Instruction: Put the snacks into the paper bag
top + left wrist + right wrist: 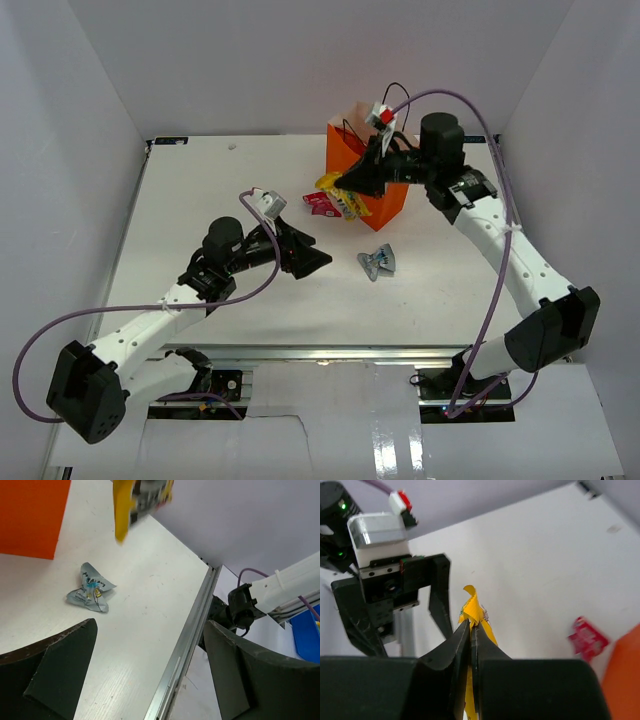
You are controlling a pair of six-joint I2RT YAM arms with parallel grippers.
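The orange paper bag (392,200) stands upright at the back middle of the table; it also shows in the left wrist view (30,515) and at the right wrist view's edge (627,680). My right gripper (347,181) (470,625) is shut on the top edge of the orange-yellow chip bag (331,183) (471,602) and holds it off the table at the bag's left front. The chip bag hangs in the left wrist view (132,505). A pink-red wrapper (320,203) (587,637) lies left of the bag. A silver-blue wrapper (377,262) (90,590) lies in front. My left gripper (312,258) (150,665) is open and empty.
The table's metal front rail (190,640) runs well in front of my left gripper. White walls close in the table on three sides. The right arm's cable (495,250) loops over the right side.
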